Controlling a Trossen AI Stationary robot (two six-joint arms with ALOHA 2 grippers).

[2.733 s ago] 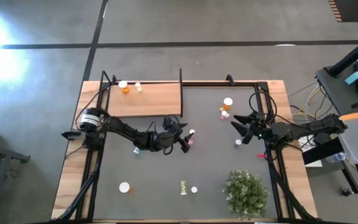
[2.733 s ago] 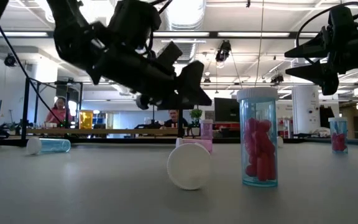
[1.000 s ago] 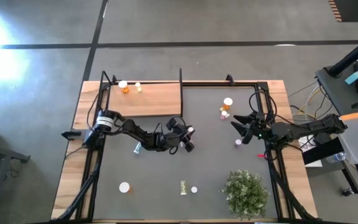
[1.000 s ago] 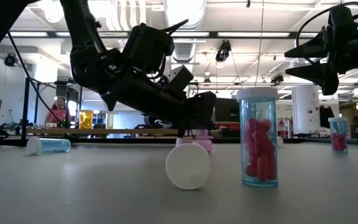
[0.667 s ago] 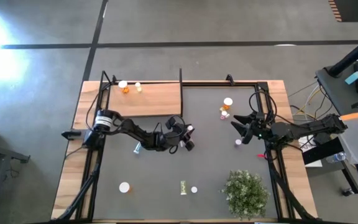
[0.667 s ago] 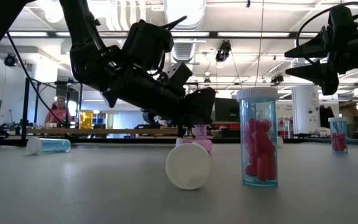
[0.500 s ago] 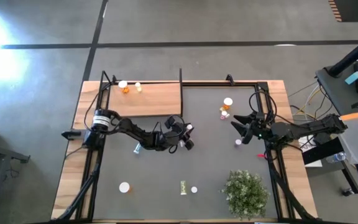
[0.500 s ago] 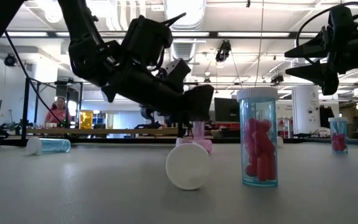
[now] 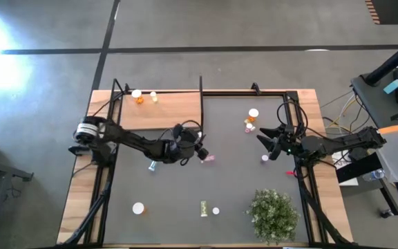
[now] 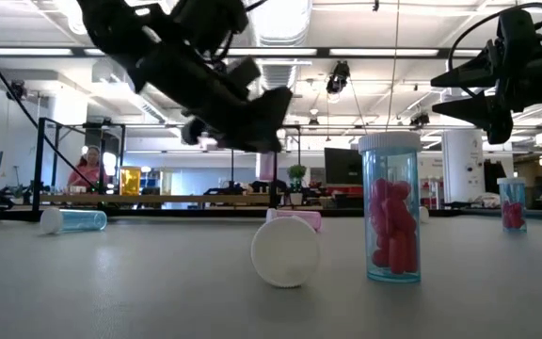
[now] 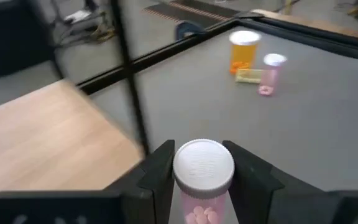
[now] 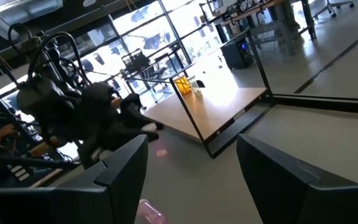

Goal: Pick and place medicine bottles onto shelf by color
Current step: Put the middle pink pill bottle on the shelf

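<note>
My left gripper (image 9: pixel 200 153) is shut on a small pink medicine bottle (image 11: pixel 202 171) with a white cap, held above the mat to the right of the shelf (image 9: pixel 163 111). The low view shows the bottle (image 10: pixel 266 167) hanging under the gripper (image 10: pixel 263 132). The shelf is a light-brown board with a black post (image 11: pixel 127 74); an orange bottle and a pale one stand at its far left. Another pink bottle (image 9: pixel 209 158) lies on its side on the mat. My right gripper (image 9: pixel 265 142) is open and empty, above the mat's right side. My left gripper pinches the pink bottle between its two fingers (image 11: pixel 159 176), on opposite sides of its white cap (image 11: pixel 204 163) and the top of the body. The fingers come slanting down from the table's left. The bottle hangs about upright, lifted clear of the mat.
A cluster of an orange bottle (image 9: pixel 253 114) and small bottles (image 9: pixel 249 125) stands far right of centre. A blue bottle (image 9: pixel 152 166) lies near my left arm. Near the front are an orange bottle (image 9: pixel 138 207), a yellow-green one (image 9: pixel 204 207) and a bushy plant (image 9: pixel 273 214).
My left gripper, shut on the pink bottle that stood on the mat, has risen and gone a little toward the table's left edge and the shelf. The bottle is now lifted clear of the mat. The lying pink bottle has stayed in place.
</note>
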